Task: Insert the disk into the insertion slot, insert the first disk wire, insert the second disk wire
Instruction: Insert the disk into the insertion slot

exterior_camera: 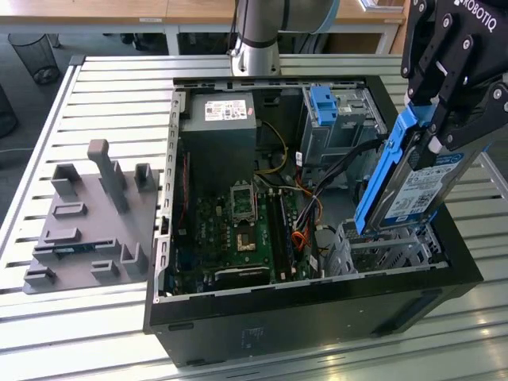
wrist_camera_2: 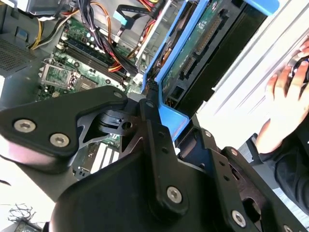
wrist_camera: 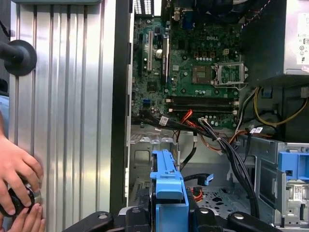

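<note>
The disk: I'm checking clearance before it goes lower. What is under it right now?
Under the disk, clamped in the pincer, sits the insertion slot, its perforated walls showing. The disk's lower end covers part of the slot's inside; contact cannot be told.

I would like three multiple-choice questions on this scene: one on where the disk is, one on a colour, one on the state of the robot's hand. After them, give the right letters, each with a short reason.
1. Where is the disk?
A. On the grey tray.
B. Over the insertion slot.
C. Flat on the motherboard.

2. What colour is the disk's carrier?
A. Red.
B. Green.
C. Blue.

3. In what state is the robot's hand?
A. Open and empty.
B. Shut on the disk.
C. Shut on a cable.

Answers: 1 B, the disk hangs tilted above the slot, not yet seated; 2 C, a bright blue frame edges the disk; 3 B, the hand clamps the disk's upper end.
</note>
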